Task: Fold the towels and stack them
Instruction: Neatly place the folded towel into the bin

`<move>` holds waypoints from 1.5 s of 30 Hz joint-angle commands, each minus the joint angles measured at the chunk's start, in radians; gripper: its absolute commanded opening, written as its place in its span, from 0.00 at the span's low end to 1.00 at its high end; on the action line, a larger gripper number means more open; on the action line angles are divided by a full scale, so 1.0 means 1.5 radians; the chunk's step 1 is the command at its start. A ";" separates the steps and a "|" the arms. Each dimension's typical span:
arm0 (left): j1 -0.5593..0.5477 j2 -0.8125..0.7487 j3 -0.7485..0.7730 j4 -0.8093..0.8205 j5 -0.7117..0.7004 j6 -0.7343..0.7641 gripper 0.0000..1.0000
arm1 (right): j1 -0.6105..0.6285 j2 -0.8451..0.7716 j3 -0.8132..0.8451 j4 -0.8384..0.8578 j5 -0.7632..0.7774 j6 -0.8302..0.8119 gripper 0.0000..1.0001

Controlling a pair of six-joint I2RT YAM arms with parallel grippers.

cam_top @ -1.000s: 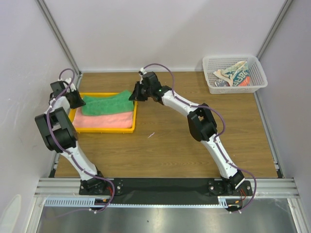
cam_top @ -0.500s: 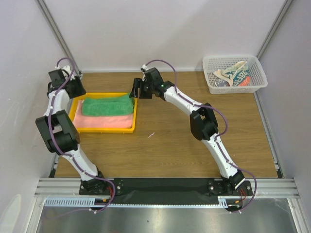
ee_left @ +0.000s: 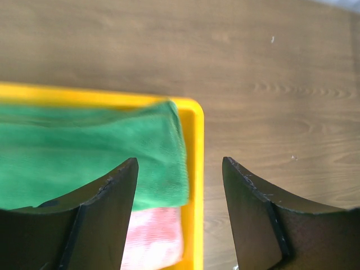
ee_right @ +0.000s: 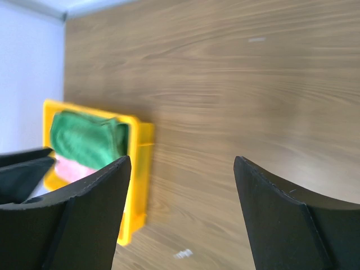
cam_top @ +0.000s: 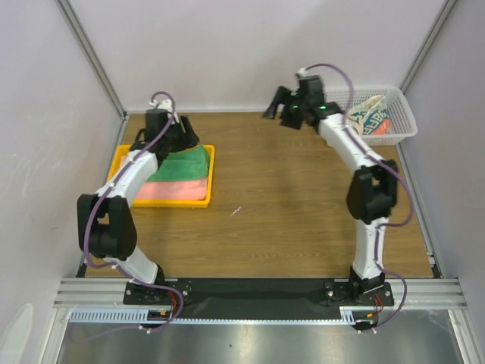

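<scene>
A folded green towel (cam_top: pixel 184 163) lies on a salmon-pink towel (cam_top: pixel 178 189) in the yellow tray (cam_top: pixel 211 173). My left gripper (cam_top: pixel 188 139) hovers open over the tray's far right corner. Its wrist view shows the green towel (ee_left: pixel 84 163), the pink towel (ee_left: pixel 152 236) and the tray rim (ee_left: pixel 194 140) below the empty gripper (ee_left: pixel 180 163). My right gripper (cam_top: pixel 271 111) hangs open above the table's back middle, left of the basket. Nothing is between its jaws (ee_right: pixel 181 160). The white-and-teal patterned towel (cam_top: pixel 370 118) lies crumpled in the basket.
The white mesh basket (cam_top: pixel 402 127) stands at the back right corner. Metal frame posts and white walls close off the back and sides. In the right wrist view the tray (ee_right: pixel 138 169) sits far to the left on the bare wooden tabletop (ee_right: pixel 253 101).
Both grippers opened and let go of the green towel. The left gripper swung right across the tray. The right arm lifted away to the right, toward the basket.
</scene>
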 commanded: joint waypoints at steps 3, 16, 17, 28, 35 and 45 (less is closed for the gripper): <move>-0.050 0.054 -0.040 0.087 -0.052 -0.125 0.67 | -0.088 -0.180 -0.162 -0.006 0.022 -0.032 0.80; -0.097 0.179 -0.047 0.137 -0.055 -0.163 0.66 | -0.189 -0.316 -0.323 -0.004 0.011 -0.045 0.82; -0.097 0.178 -0.045 0.128 -0.056 -0.158 0.66 | -0.191 -0.315 -0.320 -0.004 0.006 -0.047 0.82; -0.093 0.035 0.036 0.024 -0.079 -0.079 0.99 | -0.198 -0.294 -0.284 -0.007 -0.021 -0.066 0.86; -0.016 -0.072 0.042 -0.048 -0.086 -0.068 1.00 | -0.200 -0.286 -0.280 0.003 -0.034 -0.088 0.91; 0.187 -0.103 -0.097 0.007 0.020 -0.129 1.00 | -0.199 -0.317 -0.344 0.109 -0.056 -0.061 0.93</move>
